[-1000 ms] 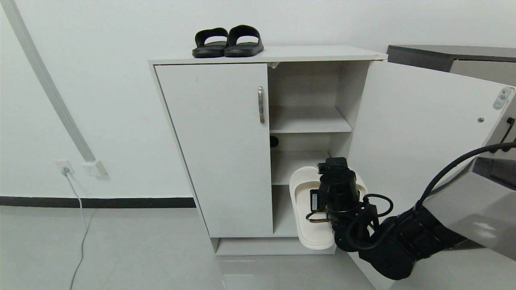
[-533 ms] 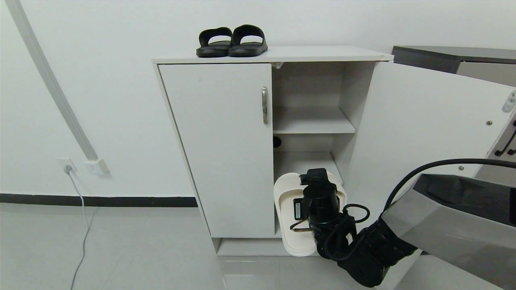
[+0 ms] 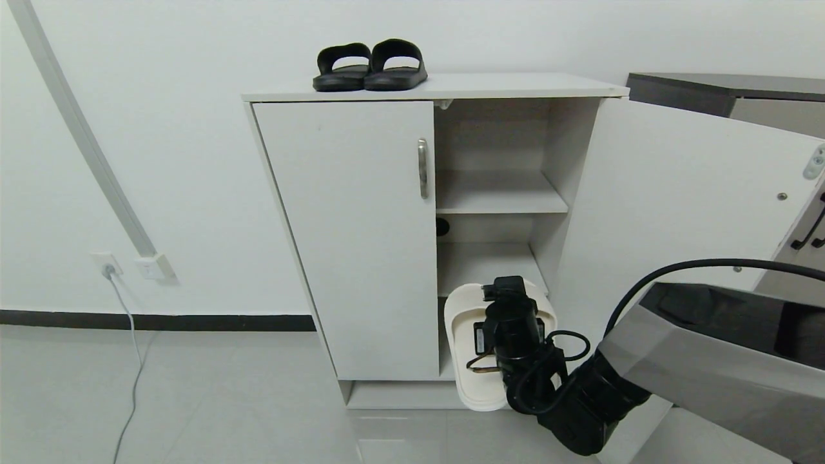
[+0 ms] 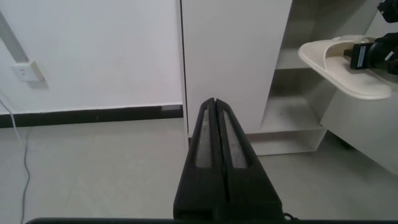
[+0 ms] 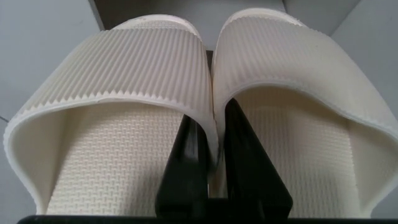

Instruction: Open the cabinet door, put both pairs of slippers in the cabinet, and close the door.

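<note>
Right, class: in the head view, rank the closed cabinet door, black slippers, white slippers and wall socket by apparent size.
closed cabinet door
white slippers, nearer the camera
black slippers
wall socket

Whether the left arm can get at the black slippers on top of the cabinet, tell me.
Probably yes. The black slippers sit uncovered on the cabinet top, and the left gripper is shut and empty. The right gripper holds the white slippers low down, out of the way. Height may limit it.
</note>
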### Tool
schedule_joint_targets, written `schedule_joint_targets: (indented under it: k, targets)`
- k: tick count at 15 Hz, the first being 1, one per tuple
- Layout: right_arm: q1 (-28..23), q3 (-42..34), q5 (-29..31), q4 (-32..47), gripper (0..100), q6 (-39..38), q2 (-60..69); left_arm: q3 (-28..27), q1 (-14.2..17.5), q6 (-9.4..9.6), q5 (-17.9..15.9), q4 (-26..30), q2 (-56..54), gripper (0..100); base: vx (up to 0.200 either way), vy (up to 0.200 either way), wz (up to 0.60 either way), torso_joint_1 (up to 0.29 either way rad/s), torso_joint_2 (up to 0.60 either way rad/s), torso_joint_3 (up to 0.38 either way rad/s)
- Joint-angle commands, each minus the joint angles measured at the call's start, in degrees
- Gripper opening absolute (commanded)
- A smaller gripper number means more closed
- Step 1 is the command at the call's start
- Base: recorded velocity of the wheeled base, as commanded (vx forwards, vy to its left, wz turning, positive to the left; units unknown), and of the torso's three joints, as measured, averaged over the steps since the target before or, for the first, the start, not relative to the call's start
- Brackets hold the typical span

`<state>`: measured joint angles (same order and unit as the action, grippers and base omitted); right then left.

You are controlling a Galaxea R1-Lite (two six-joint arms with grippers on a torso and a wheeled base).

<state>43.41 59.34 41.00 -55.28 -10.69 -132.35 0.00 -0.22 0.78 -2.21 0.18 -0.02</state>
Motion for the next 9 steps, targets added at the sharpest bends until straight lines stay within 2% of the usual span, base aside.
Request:
schedule_joint_targets:
  k: [1, 4, 9]
  targets:
    - [0.1, 0.1, 0.0, -0.6, 0, 0.0, -0.5, -0.1, 0.0, 0.01, 0.0, 0.1, 0.1, 0, 0.0, 0.0, 0.0, 0.0, 0.0, 0.0]
    - [-0.1, 0.0, 0.1, -1.7, 0, 0.1, -0.7, -0.1, 0.0, 0.19, -0.1, 0.1, 0.2, 0, 0.0, 0.0, 0.0, 0.002, 0.0, -0.076]
    - [0.1, 0.0, 0.3, -1.7, 0, 0.1, -0.7, -0.1, 0.0, 0.1, -0.1, 0.1, 0.2, 0, 0.0, 0.0, 0.0, 0.0, 0.0, -0.191]
